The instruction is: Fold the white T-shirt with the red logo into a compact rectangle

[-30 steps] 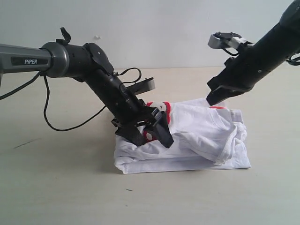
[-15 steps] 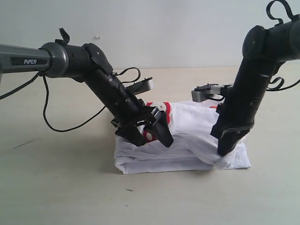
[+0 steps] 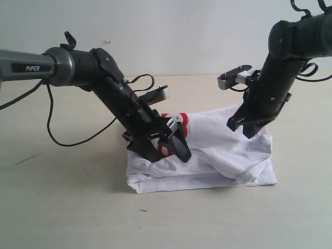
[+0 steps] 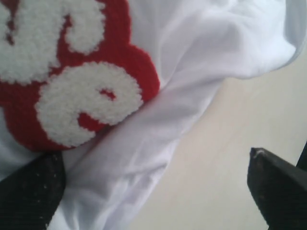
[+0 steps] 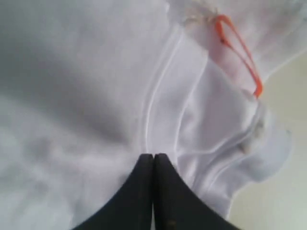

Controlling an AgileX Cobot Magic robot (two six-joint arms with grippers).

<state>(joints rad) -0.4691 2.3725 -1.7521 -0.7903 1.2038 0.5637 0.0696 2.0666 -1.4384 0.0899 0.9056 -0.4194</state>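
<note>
one pale tabletop carries the white t-shirt, crumpled and partly folded about midway between the near and far edges. two black arms lean over it: the left gripper stands spread wide, one finger on the cloth and the other over bare table, while the right gripper has its fingers pressed together, and i cannot tell whether cloth is caught between them. the red logo shows by the left gripper, the small orange neck tag near the right one.
</note>
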